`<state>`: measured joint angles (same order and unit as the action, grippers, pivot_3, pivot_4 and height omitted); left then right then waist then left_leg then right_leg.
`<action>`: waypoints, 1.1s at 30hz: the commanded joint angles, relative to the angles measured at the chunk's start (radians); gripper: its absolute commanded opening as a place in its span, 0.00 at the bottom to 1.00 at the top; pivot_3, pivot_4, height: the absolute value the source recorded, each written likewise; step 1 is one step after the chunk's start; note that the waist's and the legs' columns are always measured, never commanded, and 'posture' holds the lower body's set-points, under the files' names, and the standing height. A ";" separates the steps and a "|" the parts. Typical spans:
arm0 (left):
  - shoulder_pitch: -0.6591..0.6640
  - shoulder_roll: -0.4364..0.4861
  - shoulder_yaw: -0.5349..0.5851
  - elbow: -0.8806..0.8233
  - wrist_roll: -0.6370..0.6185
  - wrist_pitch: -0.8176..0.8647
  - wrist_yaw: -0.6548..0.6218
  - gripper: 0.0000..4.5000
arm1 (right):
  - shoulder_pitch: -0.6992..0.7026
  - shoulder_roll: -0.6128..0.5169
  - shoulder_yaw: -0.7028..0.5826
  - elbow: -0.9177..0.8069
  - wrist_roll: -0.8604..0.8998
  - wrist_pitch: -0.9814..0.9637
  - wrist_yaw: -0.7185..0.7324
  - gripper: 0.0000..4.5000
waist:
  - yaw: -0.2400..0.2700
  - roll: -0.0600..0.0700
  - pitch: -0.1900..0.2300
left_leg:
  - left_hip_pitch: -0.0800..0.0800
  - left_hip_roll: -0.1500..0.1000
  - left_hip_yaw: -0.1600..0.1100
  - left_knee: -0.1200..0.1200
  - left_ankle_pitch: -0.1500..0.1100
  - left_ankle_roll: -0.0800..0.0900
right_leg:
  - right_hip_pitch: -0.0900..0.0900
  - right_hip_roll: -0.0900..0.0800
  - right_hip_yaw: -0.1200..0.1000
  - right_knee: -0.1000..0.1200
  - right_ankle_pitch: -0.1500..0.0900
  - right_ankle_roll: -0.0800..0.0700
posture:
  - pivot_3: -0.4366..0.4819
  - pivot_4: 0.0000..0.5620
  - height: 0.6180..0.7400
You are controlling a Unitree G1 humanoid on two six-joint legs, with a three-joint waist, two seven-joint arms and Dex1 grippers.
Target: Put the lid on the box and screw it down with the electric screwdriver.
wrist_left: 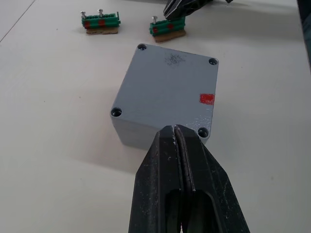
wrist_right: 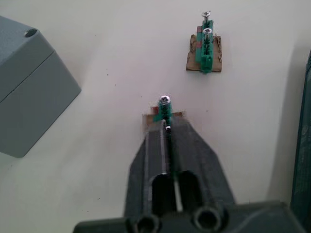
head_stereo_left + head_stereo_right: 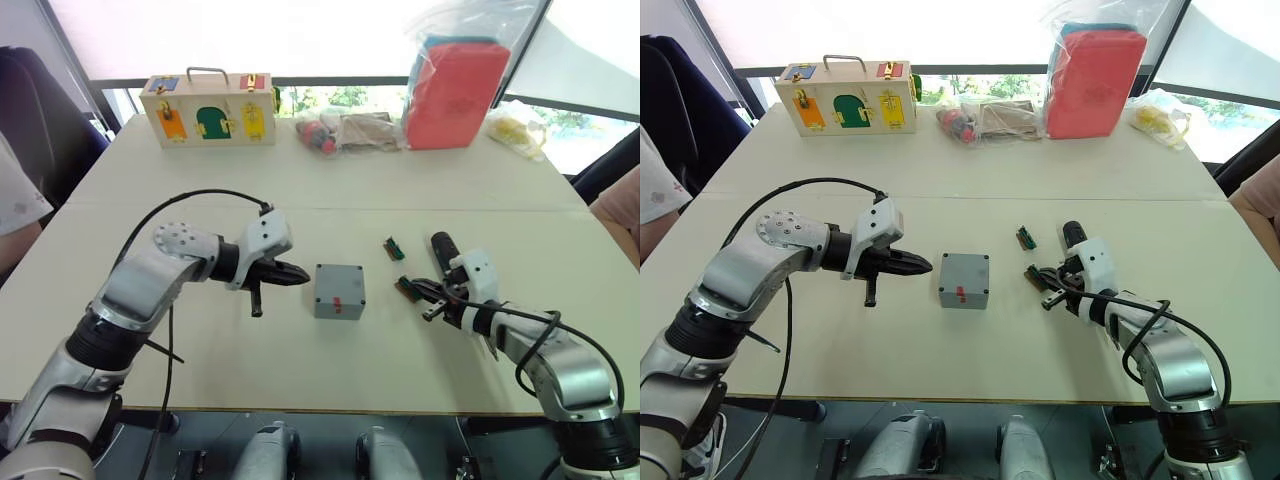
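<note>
The left gripper [image 1: 176,133] sits closest in its wrist view, its two black fingers pressed together with nothing between them, tips hovering just short of the near edge of the lid [image 1: 170,82]. The lid already rests on the box [image 3: 339,291], so the two read as one closed grey block in the middle of the table [image 3: 300,200], with empty screw holes at the corners and a red mark on top. From this arm the box lies straight ahead along the fingers' line, toward the robot's right. The right gripper [image 2: 166,127] is on the other side of the box and further from it; its fingers are closed on a small green screw holder [image 2: 164,110] with a screw head standing up at its end, and a second green holder [image 2: 206,46] with two screws lies beyond it on the table. The electric screwdriver [image 3: 440,244] seems to be the dark cylinder just behind the right wrist, long axis running away from the robot, though most of it is hidden. By my reading, screws come next, and the right arm is the nearer to both screws and tool, while the left is placed to steady the box.
</note>
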<state>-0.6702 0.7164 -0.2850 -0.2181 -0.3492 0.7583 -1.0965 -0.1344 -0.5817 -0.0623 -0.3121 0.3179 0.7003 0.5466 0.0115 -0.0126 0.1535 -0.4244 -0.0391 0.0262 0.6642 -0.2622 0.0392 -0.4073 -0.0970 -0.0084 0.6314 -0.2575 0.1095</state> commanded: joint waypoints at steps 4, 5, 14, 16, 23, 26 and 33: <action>-0.012 0.009 0.030 -0.015 -0.004 -0.002 0.006 0.00 | -0.016 0.002 -0.010 -0.011 0.003 -0.019 0.000 0.01 | 0.000 0.000 0.000 | 0.000 0.000 0.000 0.000 0.000 0.000 | 0.000 0.000 0.000 0.000 0.000 0.000 | 0.48 0.27 1.00; -0.011 0.009 0.031 -0.015 -0.005 -0.002 0.007 0.00 | -0.017 0.002 -0.013 -0.015 0.007 -0.019 0.000 0.01 | 0.000 0.000 0.000 | 0.000 0.000 0.000 0.000 0.000 0.000 | 0.000 0.000 0.000 0.000 0.000 0.000 | 0.48 0.27 1.00; 0.004 0.008 0.041 0.003 -0.008 -0.012 0.014 0.00 | -0.017 -0.013 -0.073 -0.071 0.040 -0.018 0.004 0.01 | 0.000 0.000 0.000 | 0.000 0.000 0.000 0.000 0.000 0.000 | 0.000 0.000 0.000 0.000 0.000 0.000 | 0.48 0.27 1.00; 0.008 0.005 0.047 0.019 -0.010 -0.018 0.014 0.00 | -0.022 -0.017 -0.086 -0.091 0.051 -0.006 0.003 0.01 | 0.000 0.000 0.000 | 0.000 0.000 0.000 0.000 0.000 0.000 | 0.000 0.000 0.000 0.000 0.000 0.000 | 0.48 0.27 1.00; 0.016 0.004 0.057 0.056 -0.005 -0.042 0.011 0.00 | -0.066 -0.018 -0.080 -0.139 0.087 0.016 0.012 0.01 | 0.001 0.000 0.000 | 0.000 0.000 0.000 0.000 0.000 0.000 | 0.000 0.000 0.000 0.000 0.000 0.000 | 0.48 0.27 1.00; 0.032 0.014 0.071 0.051 -0.018 -0.045 0.001 0.00 | -0.110 0.001 -0.046 -0.156 0.116 0.025 0.030 0.01 | -0.001 0.000 0.000 | 0.000 0.000 0.000 0.000 0.000 0.000 | 0.000 0.000 0.000 0.000 0.000 0.000 | 0.48 0.27 1.00; 0.072 0.037 0.101 0.001 -0.043 -0.015 0.007 0.00 | -0.213 0.048 0.069 -0.080 0.083 -0.005 0.044 0.01 | -0.001 0.000 0.000 | 0.000 0.001 0.000 0.000 0.000 0.000 | -0.001 0.000 0.000 0.001 0.000 0.000 | 0.48 0.27 1.00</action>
<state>-0.5991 0.7426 -0.2161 -0.1736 -0.3825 0.7371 -1.0989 -0.3252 -0.5434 -0.0066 -0.3983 0.4083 0.7246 0.5820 0.0106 -0.0124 0.1536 -0.4243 -0.0387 0.0261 0.6644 -0.2622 0.0391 -0.4078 -0.0971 -0.0084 0.6320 -0.2575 0.1095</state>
